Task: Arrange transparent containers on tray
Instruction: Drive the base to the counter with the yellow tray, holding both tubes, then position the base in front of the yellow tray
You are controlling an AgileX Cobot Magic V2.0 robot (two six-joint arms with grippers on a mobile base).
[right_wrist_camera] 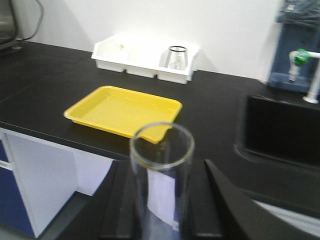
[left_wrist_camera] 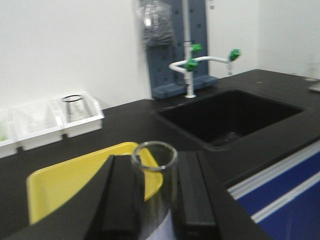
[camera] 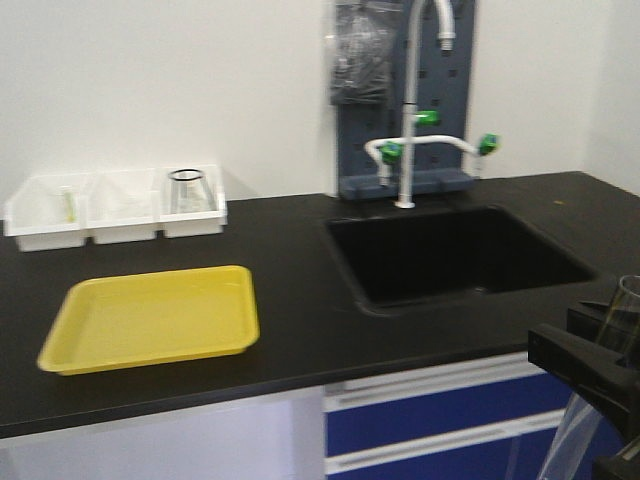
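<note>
Each gripper holds a clear glass test tube upright. In the left wrist view my left gripper (left_wrist_camera: 154, 187) is shut on a tube (left_wrist_camera: 154, 165) whose round rim stands above the fingers, in front of the yellow tray (left_wrist_camera: 65, 185). In the right wrist view my right gripper (right_wrist_camera: 162, 200) is shut on another tube (right_wrist_camera: 161, 165), off the counter's front edge. The front view shows the right gripper (camera: 590, 365) at the lower right, its tube (camera: 625, 305) sticking up, and the bare tray (camera: 150, 318) on the counter's left. The left gripper is out of that view.
Three white bins (camera: 115, 205) stand behind the tray; one holds a squat clear flask (camera: 188, 190). A black sink (camera: 450, 255) with a white tap (camera: 410, 150) and grey pegboard lies to the right. Blue drawers (camera: 440, 420) sit under the black counter (camera: 300, 330).
</note>
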